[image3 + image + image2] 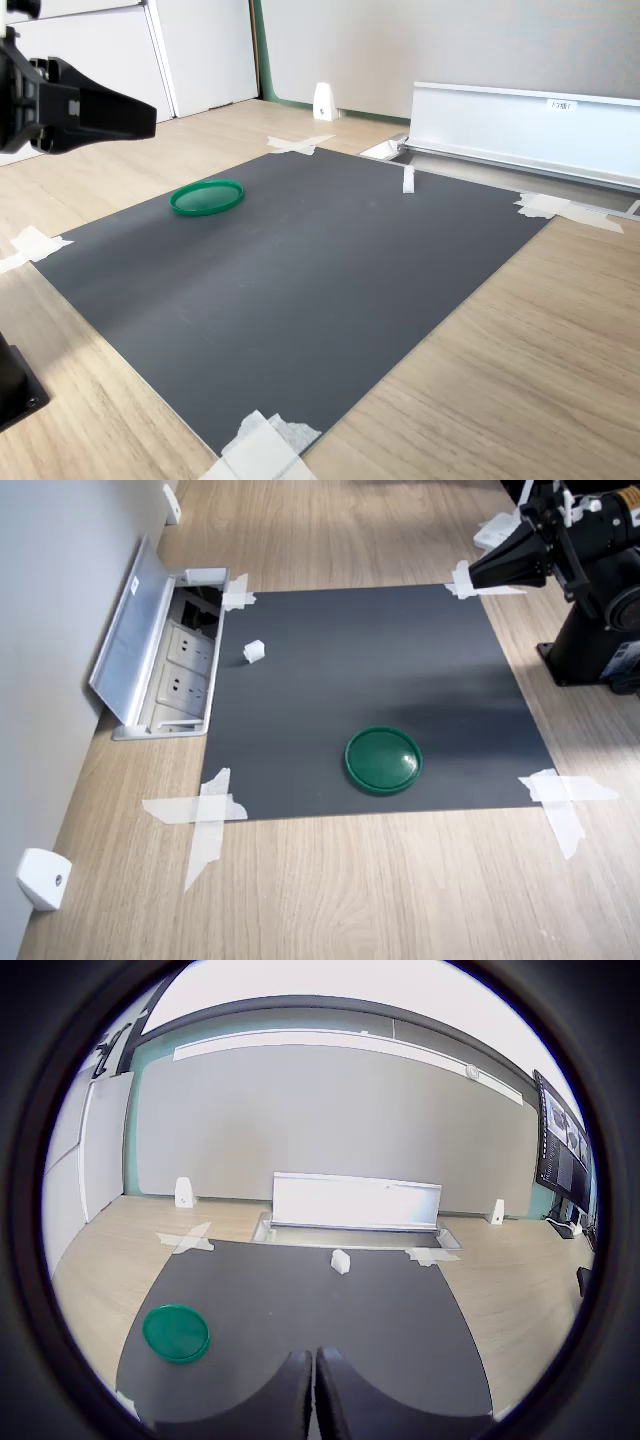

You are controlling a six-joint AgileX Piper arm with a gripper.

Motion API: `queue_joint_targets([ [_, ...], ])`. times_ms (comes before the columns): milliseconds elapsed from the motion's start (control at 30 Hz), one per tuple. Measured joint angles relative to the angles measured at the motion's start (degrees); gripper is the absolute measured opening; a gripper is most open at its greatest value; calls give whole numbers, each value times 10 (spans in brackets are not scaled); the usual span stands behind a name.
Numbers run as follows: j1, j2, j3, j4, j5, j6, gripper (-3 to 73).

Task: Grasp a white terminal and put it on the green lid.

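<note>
Two task objects lie on a dark grey mat (pixel 370 695) taped at its corners to a wooden worktop (pixel 330 900). White terminal (pixel 253 651): a tiny block standing on the mat near the edge that faces an open socket box (pixel 180 670) with a raised silver cover (pixel 130 640); in the second exterior view it appears at the far edge of the mat (pixel 408 180), and in the wrist view just in front of the cover (pixel 340 1261). Green lid (pixel 383 759): a round, glossy disc lying flat on the mat, well apart from the terminal, towards the first exterior view's lower right; it is also seen in the second exterior view (pixel 207 196) and in the wrist view (pixel 176 1332). Gripper (pixel 480 573): black, held in the air over the mat's corner at the first exterior view's upper right, touching nothing; in the wrist view its fingers (pixel 290 1395) meet along a thin seam, pressed together and empty. White tape strips (pixel 205 815) secure the mat corners. A white wedge-shaped piece (pixel 42 878) sits against the wall.
</note>
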State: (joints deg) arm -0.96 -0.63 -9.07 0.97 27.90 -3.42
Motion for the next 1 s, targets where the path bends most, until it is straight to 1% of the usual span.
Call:
queue_joint_targets([
  [167, 0, 18, -27, -10, 1, 0, -9],
  [267, 0, 86, -66, -13, 1, 0, -9],
  [500, -1, 272, -197, -14, 5, 0, -9],
  [700, -1, 406, -298, -16, 61, 0, -9],
  [800, -1, 473, -336, -30, 93, -2, -9],
  [867, -1, 515, -359, -34, 114, -18, -9],
  [933, -1, 555, -381, -32, 133, -49, -9],
  [1000, -1, 597, -404, -25, 148, -101, -6],
])
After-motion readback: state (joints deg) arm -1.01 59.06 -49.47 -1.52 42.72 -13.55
